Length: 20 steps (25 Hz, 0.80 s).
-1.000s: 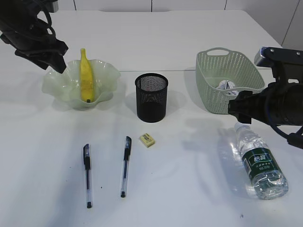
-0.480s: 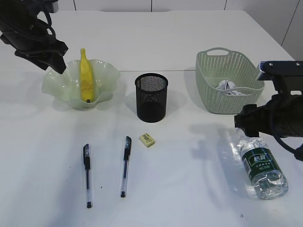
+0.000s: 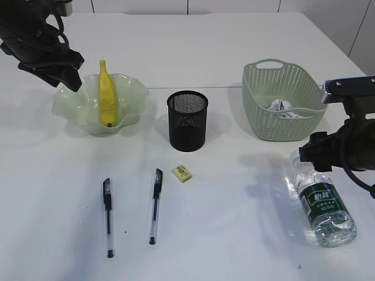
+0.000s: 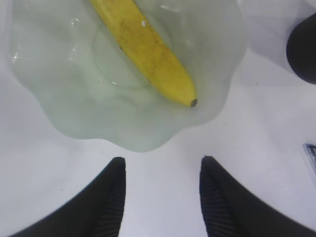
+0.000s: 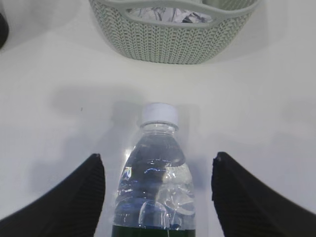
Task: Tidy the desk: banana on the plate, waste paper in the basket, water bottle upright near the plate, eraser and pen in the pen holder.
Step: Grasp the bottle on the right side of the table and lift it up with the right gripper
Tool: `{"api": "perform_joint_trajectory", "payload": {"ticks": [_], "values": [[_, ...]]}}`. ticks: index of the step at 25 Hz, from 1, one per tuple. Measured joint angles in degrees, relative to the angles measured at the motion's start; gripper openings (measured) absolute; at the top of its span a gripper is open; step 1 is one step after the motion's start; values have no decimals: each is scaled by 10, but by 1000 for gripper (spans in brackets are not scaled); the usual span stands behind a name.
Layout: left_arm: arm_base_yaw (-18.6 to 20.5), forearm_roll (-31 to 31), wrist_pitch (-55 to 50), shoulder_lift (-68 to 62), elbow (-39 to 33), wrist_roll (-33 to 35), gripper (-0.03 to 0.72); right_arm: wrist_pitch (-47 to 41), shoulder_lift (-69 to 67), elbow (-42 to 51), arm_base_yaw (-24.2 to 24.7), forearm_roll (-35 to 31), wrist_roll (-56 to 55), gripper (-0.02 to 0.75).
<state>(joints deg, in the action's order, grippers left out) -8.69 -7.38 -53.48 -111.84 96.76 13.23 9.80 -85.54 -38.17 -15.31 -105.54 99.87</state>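
Observation:
The banana (image 3: 106,93) (image 4: 148,49) lies in the pale green plate (image 3: 132,88) (image 4: 74,108). My left gripper (image 3: 69,79) (image 4: 163,159) hovers open and empty over the desk (image 3: 234,234) at the plate's left rim. The water bottle (image 3: 325,205) (image 5: 155,182) lies on its side at the right, cap toward the basket (image 3: 281,108) (image 5: 173,42), which holds the waste paper (image 3: 281,107) (image 5: 163,14). My right gripper (image 3: 312,155) (image 5: 158,155) is open, its fingers still above the bottle's neck and shoulder. The eraser (image 3: 182,173) and two pens (image 3: 108,216) (image 3: 155,205) lie in front of the pen holder (image 3: 187,120).
The pen holder's edge (image 4: 303,49) and a pen tip (image 4: 311,153) show at the right of the left wrist view. The desk's back edge runs behind plate and basket. The bottle rests near the desk's front right corner.
My right arm has moved right and toward the front, from the basket's near wall to over the bottle's neck. The left arm has not moved.

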Motion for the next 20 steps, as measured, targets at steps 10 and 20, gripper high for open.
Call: {"api": "perform_joint_trajectory", "payload": {"ticks": [10,20], "values": [[0,0,-7,0,0,0,339,-7,-32,1,0,0,0,507],[0,0,-8,0,0,0,339,-16,-70,-4,0,0,1,502]]}}
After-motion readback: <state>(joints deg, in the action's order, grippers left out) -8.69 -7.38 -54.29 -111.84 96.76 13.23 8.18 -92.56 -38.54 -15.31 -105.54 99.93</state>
